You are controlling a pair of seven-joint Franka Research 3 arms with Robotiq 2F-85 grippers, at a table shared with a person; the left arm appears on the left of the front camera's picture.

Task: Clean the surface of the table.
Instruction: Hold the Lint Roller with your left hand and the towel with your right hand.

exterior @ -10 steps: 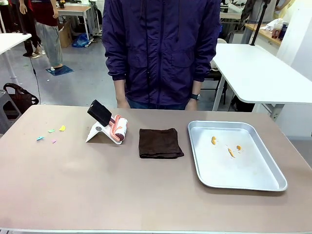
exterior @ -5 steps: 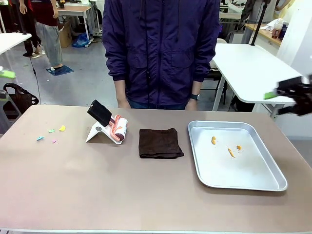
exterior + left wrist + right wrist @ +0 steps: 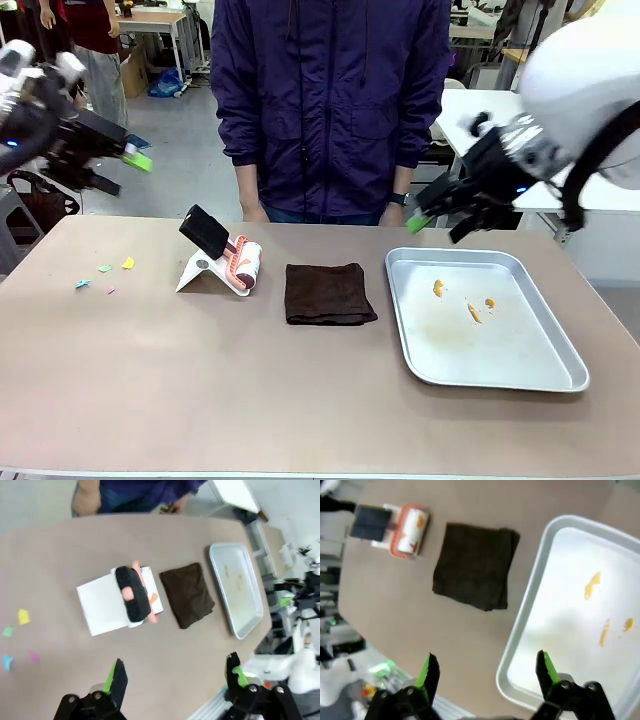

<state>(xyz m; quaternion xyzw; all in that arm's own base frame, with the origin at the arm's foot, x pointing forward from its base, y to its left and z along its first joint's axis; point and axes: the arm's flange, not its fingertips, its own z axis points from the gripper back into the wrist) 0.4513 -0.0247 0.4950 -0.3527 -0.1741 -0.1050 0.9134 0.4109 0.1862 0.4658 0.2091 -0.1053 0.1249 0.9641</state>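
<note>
The brownish table [image 3: 200, 380] carries small coloured paper scraps [image 3: 105, 268] at its left, a lint roller [image 3: 243, 264] on a white stand, and a folded dark brown cloth [image 3: 328, 292] in the middle. My left gripper [image 3: 125, 165] hangs open above the far left corner. In the left wrist view it [image 3: 176, 677] looks down on the roller [image 3: 132, 592], the cloth [image 3: 188, 593] and the scraps [image 3: 22, 616]. Over the tray's far edge my right gripper [image 3: 438, 225] is open too. From its wrist view, the gripper [image 3: 486, 672] sits above the tray's edge and bare table [image 3: 385, 605].
A silver tray [image 3: 530, 375] with orange smears [image 3: 472, 312] lies at the right. A person in a dark purple jacket [image 3: 330, 100] stands at the far edge, hands down. A white table [image 3: 530, 150] stands behind at the right.
Both arms have swung into the front view, the left from the left edge, the right from the right toward the tray. Things on the table have not moved.
</note>
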